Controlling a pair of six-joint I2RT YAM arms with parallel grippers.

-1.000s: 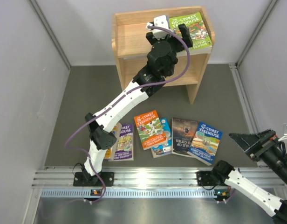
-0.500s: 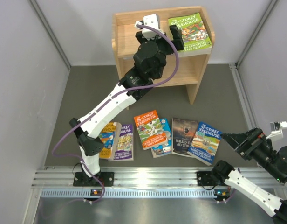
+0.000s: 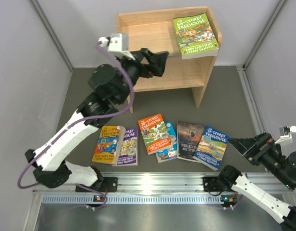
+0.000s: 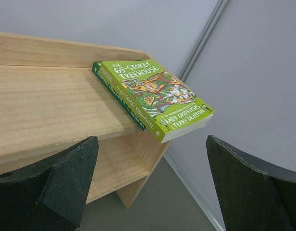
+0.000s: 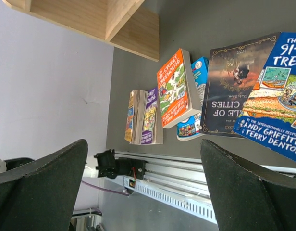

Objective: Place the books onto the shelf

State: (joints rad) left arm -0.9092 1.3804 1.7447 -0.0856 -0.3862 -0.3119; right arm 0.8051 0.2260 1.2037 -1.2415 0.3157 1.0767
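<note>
We see two green books stacked flat on top of the shelf (image 3: 145,33), at its right end. Six more books (image 3: 157,134) lie on the dark floor (image 3: 85,91). Our left gripper (image 3: 159,59) hangs wide open and empty by the shelf. Our right gripper (image 3: 238,143) is open and empty too, beside those books.

The left arm (image 3: 71,132) folds its elbow low at the far left, then reaches up and away from its base. Its wrist is raised and the left gripper (image 3: 156,58) points right, jaws spread wide and holding nothing. The right arm (image 3: 256,192) runs low toward the right edge and bends back. The right gripper (image 3: 237,144) points left, also wide apart and empty.
</note>
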